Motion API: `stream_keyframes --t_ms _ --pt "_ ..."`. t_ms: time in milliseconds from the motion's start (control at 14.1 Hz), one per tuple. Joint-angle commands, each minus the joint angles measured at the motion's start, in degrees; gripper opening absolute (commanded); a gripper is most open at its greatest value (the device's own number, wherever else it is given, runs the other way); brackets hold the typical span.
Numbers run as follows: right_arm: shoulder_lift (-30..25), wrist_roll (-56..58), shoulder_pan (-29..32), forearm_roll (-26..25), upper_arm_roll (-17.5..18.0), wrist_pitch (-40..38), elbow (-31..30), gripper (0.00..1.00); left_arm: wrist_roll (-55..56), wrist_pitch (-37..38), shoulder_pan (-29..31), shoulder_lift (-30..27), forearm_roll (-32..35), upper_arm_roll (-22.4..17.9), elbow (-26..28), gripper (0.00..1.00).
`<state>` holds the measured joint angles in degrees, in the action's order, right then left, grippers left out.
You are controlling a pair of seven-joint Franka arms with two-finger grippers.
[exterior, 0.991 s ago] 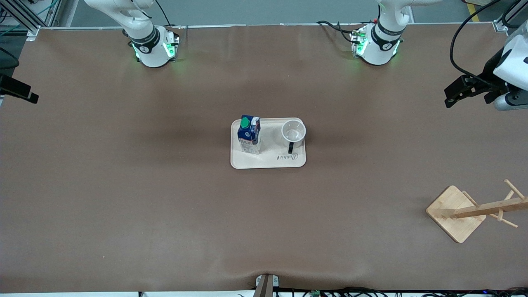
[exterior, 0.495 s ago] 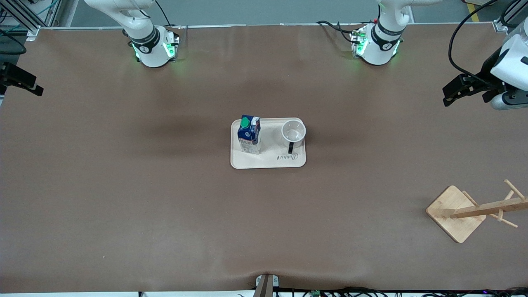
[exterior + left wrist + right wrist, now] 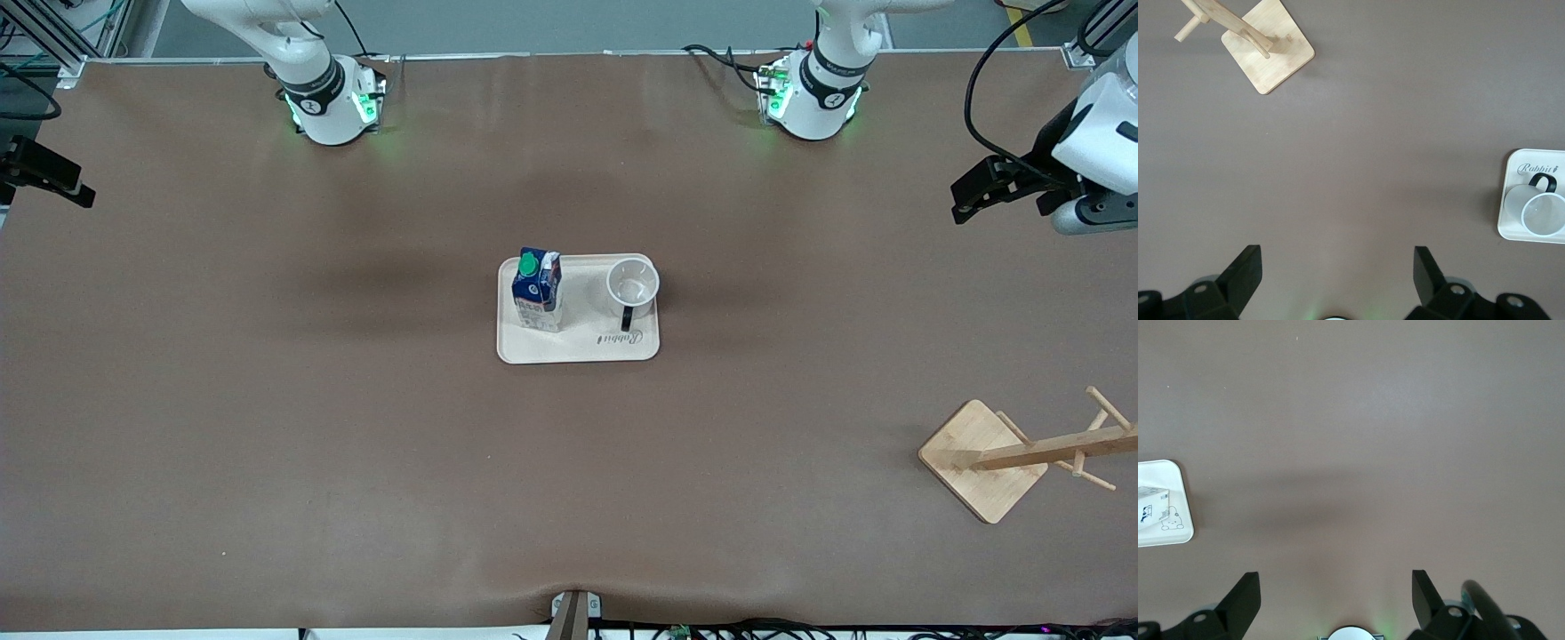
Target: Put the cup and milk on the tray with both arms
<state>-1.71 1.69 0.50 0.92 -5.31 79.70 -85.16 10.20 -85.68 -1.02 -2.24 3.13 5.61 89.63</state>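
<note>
The cream tray (image 3: 578, 345) lies at the middle of the table. The milk carton (image 3: 537, 292) stands upright on it toward the right arm's end. The white cup (image 3: 632, 284) stands upright on it toward the left arm's end, its black handle pointing at the front camera. My left gripper (image 3: 969, 200) hangs open and empty over the table's edge at the left arm's end. My right gripper (image 3: 71, 188) hangs open and empty over the edge at the right arm's end. The left wrist view (image 3: 1337, 267) shows the cup (image 3: 1543, 217); the right wrist view (image 3: 1335, 590) shows the carton (image 3: 1150, 508).
A wooden rack with a square base (image 3: 982, 460) and pegs lies near the left arm's end, nearer to the front camera than the tray; it also shows in the left wrist view (image 3: 1268, 53). Both arm bases (image 3: 331, 102) glow green.
Both grippers have drifted slightly toward the robots' side of the table, each staying at its own end. The cup, milk and tray have not moved.
</note>
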Motion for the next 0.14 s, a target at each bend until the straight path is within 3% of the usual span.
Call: stream_keyframes --t_ms 0,71 --pt "-0.57 0.77 0.21 -1.01 0.56 0.64 -1.06 1.0 -0.09 1.04 -0.3 0.04 -0.41 -0.07 -0.6 1.0" --pt "-0.4 0.77 0.29 -1.01 0.56 0.46 -1.15 1.0 0.09 1.04 -0.3 0.13 -0.41 0.11 -0.6 1.0"
